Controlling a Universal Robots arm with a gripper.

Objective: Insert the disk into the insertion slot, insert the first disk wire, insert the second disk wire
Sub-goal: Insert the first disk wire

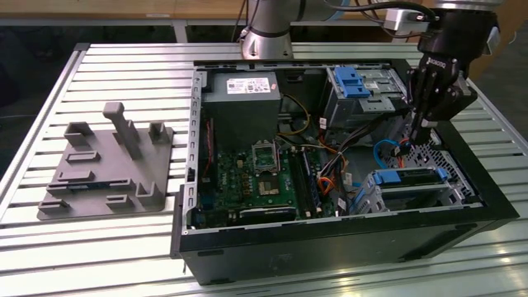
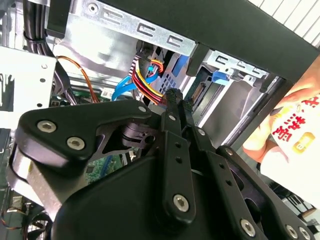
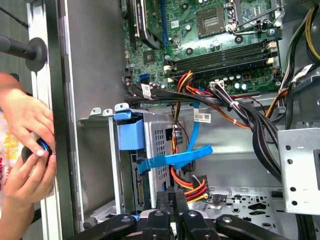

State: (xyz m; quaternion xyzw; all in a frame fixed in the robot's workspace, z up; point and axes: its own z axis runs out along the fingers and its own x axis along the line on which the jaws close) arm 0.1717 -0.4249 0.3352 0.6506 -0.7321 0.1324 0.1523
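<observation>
**Inspector:** State the work surface and surroundings.

**Technician:** A slatted metal tabletop (image 1: 123, 62) carries a grey moulded fixture (image 1: 107, 167) on the exterior view's left and an open black computer case (image 1: 330, 241) beside it. In the first wrist view, a person's two hands (image 3: 25, 115) rest at the outer edge of the case.

**Inspector:** Contents of the case?

**Technician:** Power supply (image 1: 243, 105), green motherboard (image 1: 259, 179), and a tall grey bay with a blue latch (image 1: 355, 83). The disk (image 1: 410, 176) sits inside the insertion slot (image 1: 369, 197), in the case corner on the exterior view's right. A flat blue cable (image 3: 175, 159) hangs beside the cage.

**Inspector:** Pincer condition?

**Technician:** The pincer (image 3: 175, 192) is lowered into the case next to the slot, fingers drawn nearly together on the end of the coloured wire bundle (image 3: 187, 187).

**Inspector:** Markings?

**Technician:** A white label (image 1: 251, 85) on the power supply; its print is too small to tell.
</observation>
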